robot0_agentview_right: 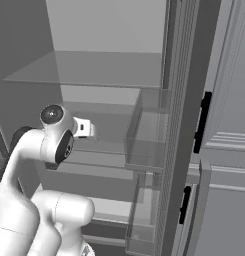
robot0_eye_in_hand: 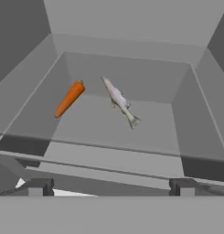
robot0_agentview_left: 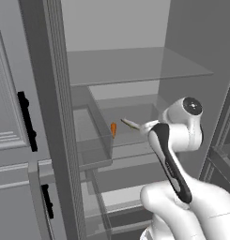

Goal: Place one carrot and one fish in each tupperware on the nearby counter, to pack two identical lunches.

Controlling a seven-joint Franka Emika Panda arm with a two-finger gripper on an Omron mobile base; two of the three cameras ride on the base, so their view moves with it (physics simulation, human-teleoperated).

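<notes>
Carrot (robot0_eye_in_hand: 69,98) was seen lying ahead-left of the claw (robot0_eye_in_hand: 109,186), fish (robot0_eye_in_hand: 120,102) just beside it, both on the fridge shelf (robot0_eye_in_hand: 104,132); claw was held fully open, empty, lined up for a pick.

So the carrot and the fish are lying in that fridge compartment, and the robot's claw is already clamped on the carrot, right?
Not quite. The carrot and fish do lie in the compartment, but the gripper is open and holds nothing; the hand view shows the carrot lying free, well ahead of the fingertips.
</notes>
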